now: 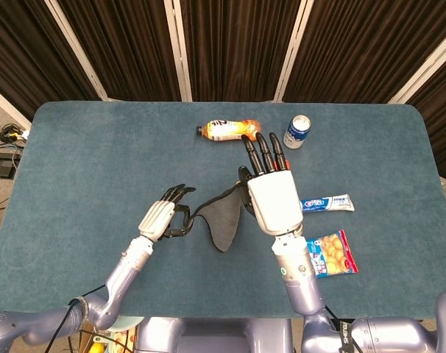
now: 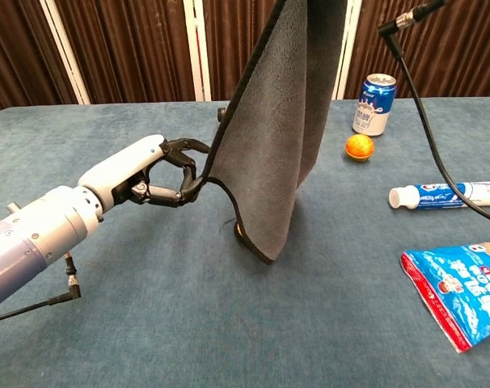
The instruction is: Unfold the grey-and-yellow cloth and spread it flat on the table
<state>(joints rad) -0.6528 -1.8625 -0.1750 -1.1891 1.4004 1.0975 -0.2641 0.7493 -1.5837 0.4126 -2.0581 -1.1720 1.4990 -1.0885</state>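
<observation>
The grey cloth (image 2: 277,137) with a black hem hangs in a long fold, and its lowest tip is close to the table. My right hand (image 1: 271,195) is raised over the middle of the table and holds the cloth's top (image 1: 221,219); this hand is out of the chest view. My left hand (image 2: 160,170) is low on the left with its fingers curled, and it pinches the cloth's loose lower corner. In the head view the left hand (image 1: 163,217) sits just left of the cloth. No yellow side is plainly showing.
An orange drink bottle (image 1: 227,130) lies at the back. A blue can (image 2: 376,103) and a small orange ball (image 2: 358,146) stand behind the cloth on the right. A toothpaste tube (image 2: 443,195) and a snack bag (image 2: 463,295) lie further right. A black cable (image 2: 423,113) crosses there.
</observation>
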